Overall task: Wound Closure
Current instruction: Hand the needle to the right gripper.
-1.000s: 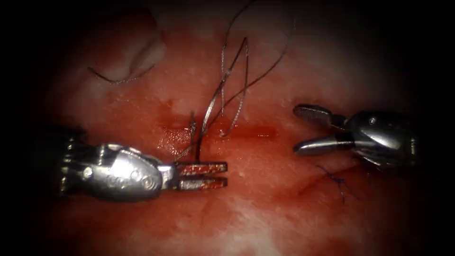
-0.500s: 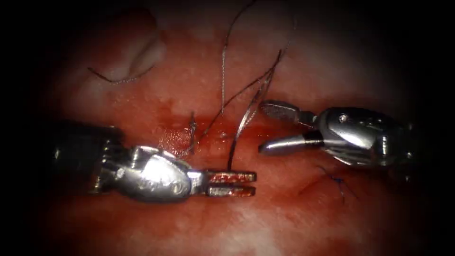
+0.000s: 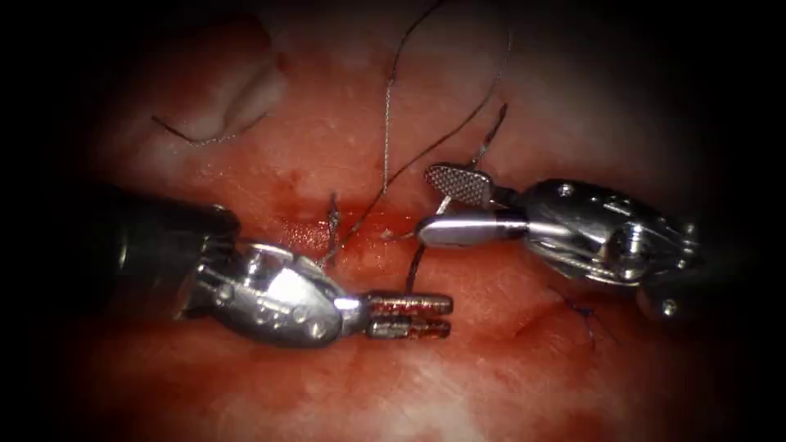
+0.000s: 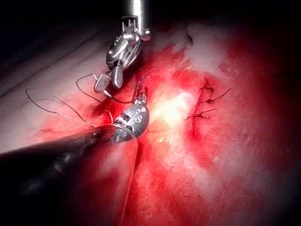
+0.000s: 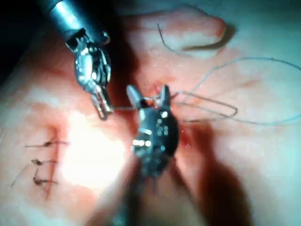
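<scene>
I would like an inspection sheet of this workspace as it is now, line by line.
Surface: tissue, wet with red fluid beside the cut.
Job's things: thread rises above the cut; needle: cannot tell where it lies.
Clutter: loose thread end upper left; finished stitch lower right.
Grippers: left gripper shut on a thread strand; right gripper open, its jaws on either side of that strand, holding nothing.
Cables: nothing seen.
Surroundings: nothing seen.
</scene>
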`<state>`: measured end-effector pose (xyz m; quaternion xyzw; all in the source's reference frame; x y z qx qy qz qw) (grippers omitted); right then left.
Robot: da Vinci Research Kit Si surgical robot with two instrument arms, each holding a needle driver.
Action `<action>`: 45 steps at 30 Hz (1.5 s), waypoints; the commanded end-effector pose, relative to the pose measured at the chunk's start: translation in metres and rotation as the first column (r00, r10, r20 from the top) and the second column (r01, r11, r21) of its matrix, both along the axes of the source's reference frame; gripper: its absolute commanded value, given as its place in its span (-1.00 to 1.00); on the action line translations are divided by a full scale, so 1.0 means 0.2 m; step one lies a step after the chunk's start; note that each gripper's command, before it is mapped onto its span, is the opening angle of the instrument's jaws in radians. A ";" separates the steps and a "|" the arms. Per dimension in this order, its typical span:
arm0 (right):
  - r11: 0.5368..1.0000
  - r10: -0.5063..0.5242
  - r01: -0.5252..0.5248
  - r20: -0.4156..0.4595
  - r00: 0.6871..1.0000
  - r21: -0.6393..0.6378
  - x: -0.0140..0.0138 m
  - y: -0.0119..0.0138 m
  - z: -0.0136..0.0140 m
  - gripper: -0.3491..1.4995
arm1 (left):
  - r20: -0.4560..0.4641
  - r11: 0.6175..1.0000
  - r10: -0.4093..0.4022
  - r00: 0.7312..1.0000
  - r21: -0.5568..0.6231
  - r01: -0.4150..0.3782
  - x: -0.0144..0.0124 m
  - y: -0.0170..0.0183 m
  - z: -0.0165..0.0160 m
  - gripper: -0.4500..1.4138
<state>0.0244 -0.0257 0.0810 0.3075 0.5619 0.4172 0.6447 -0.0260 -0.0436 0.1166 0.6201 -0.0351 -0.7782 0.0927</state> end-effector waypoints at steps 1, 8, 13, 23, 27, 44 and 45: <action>1.000 0.001 -0.001 0.000 1.000 0.003 0.001 -0.002 0.001 0.29 | -0.005 1.000 -0.007 1.000 -0.002 0.007 -0.002 -0.001 0.003 -1.00; 1.000 0.002 -0.002 -0.018 1.000 0.004 -0.009 -0.003 -0.002 0.29 | -0.029 0.999 -0.036 0.999 -0.011 0.036 0.001 0.001 0.005 -1.00; 1.000 0.012 -0.011 -0.052 0.999 0.006 -0.010 -0.003 -0.004 0.29 | -0.035 0.999 -0.042 0.999 -0.020 0.041 0.000 0.000 0.006 -1.00; 0.999 0.002 0.001 -0.055 0.998 0.050 -0.012 -0.010 0.006 0.27 | -0.054 0.997 -0.069 0.996 -0.021 0.068 0.001 0.001 0.005 -1.00; 0.998 0.003 0.000 -0.053 0.999 0.060 -0.012 -0.010 0.008 0.27 | -0.057 0.997 -0.073 0.996 -0.021 0.072 0.001 0.001 0.004 -1.00; 0.991 0.055 -0.045 -0.083 0.995 0.126 0.009 -0.009 0.017 0.18 | -0.053 0.997 -0.070 0.996 -0.016 0.069 -0.005 -0.003 0.002 -1.00; 0.991 0.058 -0.048 -0.081 0.995 0.128 0.008 -0.010 0.019 0.05 | -0.053 0.997 -0.070 0.996 -0.016 0.069 -0.005 -0.003 0.002 -1.00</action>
